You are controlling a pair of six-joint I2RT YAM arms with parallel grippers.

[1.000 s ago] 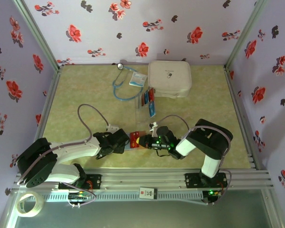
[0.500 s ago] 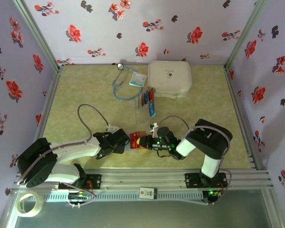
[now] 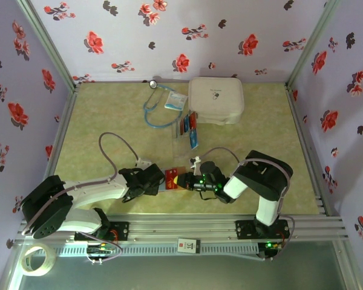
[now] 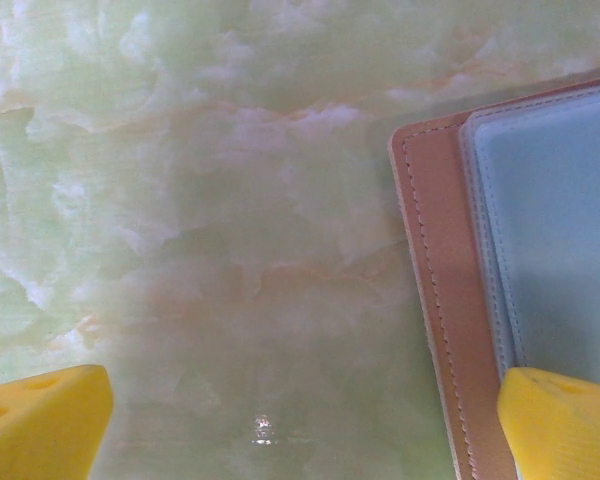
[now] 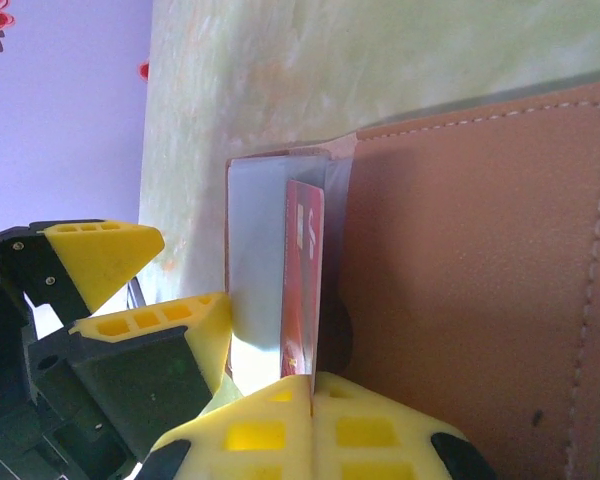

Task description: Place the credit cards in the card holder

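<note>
Two arms meet at the front of the table (image 3: 97, 121), white case (image 3: 216, 99) far back. Brown card holder (image 5: 460, 280) lies flat btwn them. L gripper (image 4: 300, 425) spread wide, holding nothing, one finger (image 4: 565, 425) over the holder's edge. R gripper (image 5: 310, 385) pinches a red credit card (image 5: 302, 270), tip prob. inside the holder's sleeve (image 5: 255, 260), hard to confirm. Other cards (image 3: 186, 124) sit in clear tray (image 3: 176, 138) mid-table.

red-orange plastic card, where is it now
In the right wrist view the red-orange plastic card is pinched in the right gripper, at the edge of the tan-brown leather card holder.
</note>
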